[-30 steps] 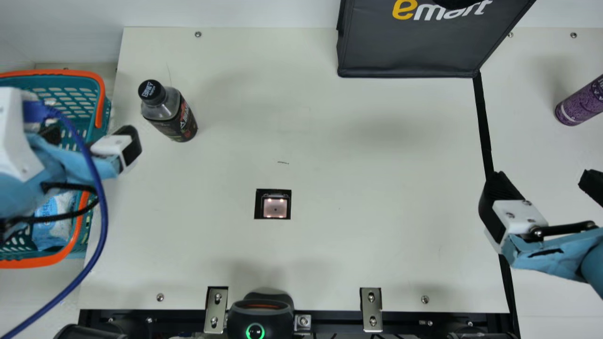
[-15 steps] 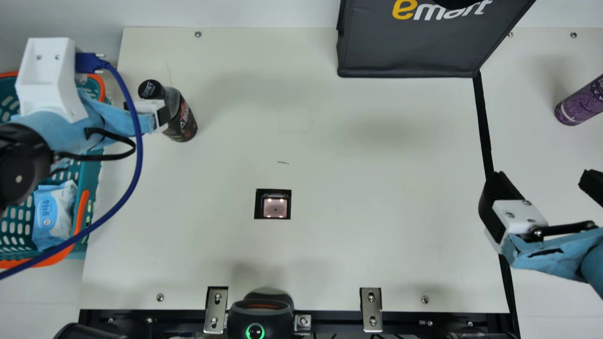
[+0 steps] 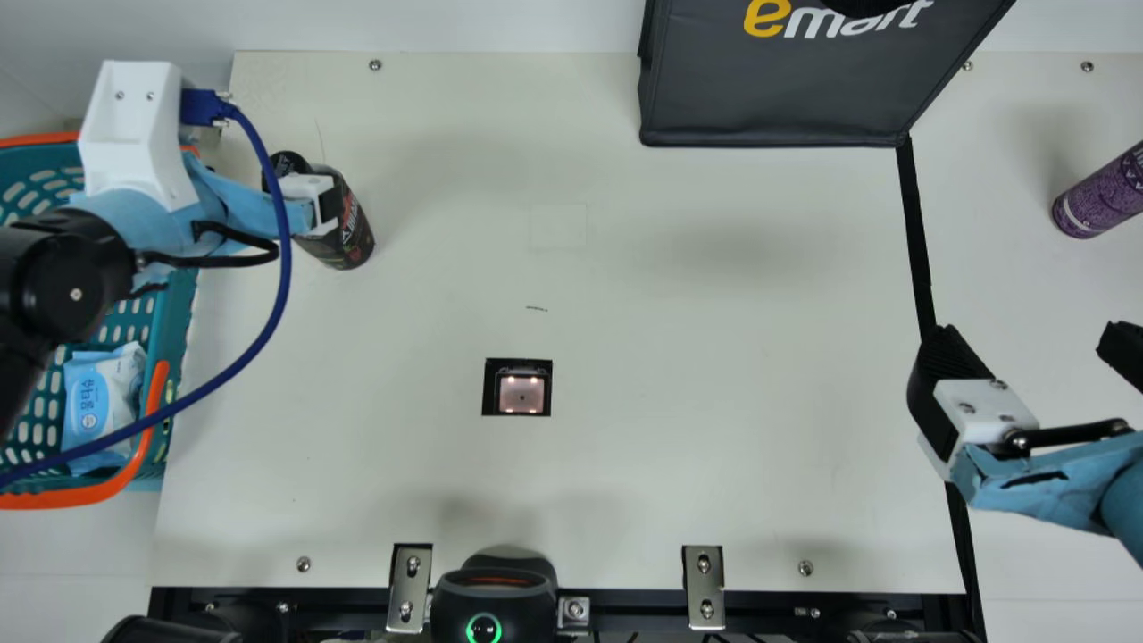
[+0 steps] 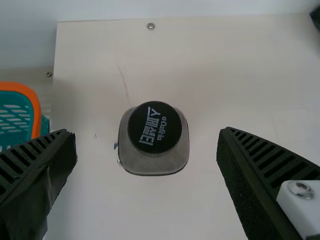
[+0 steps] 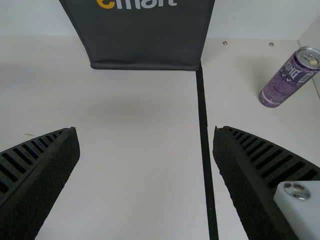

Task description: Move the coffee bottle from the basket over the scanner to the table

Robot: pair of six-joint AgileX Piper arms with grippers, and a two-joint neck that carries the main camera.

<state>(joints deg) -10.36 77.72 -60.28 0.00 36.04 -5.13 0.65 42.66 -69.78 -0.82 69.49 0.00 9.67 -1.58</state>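
— Black-capped, the coffee bottle [image 3: 350, 243] is now being closed in on: the left pincer [image 4: 146, 134] is being carried across from the basket's [image 3: 89, 496] edge. What is signified?

— A grasp is being lined up, it seems; the scanner [image 3: 521, 394] has yet to be crossed.

— And the bottle?

— It is stood upright on the desk [image 3: 679, 357], near the basket, framed by the wide-spread pincer, a gap left on either side.

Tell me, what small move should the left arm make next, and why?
Probably lower the left gripper a little over the bottle: its open fingers stand either side of the cap, with a gap at each, so it seems lined up.
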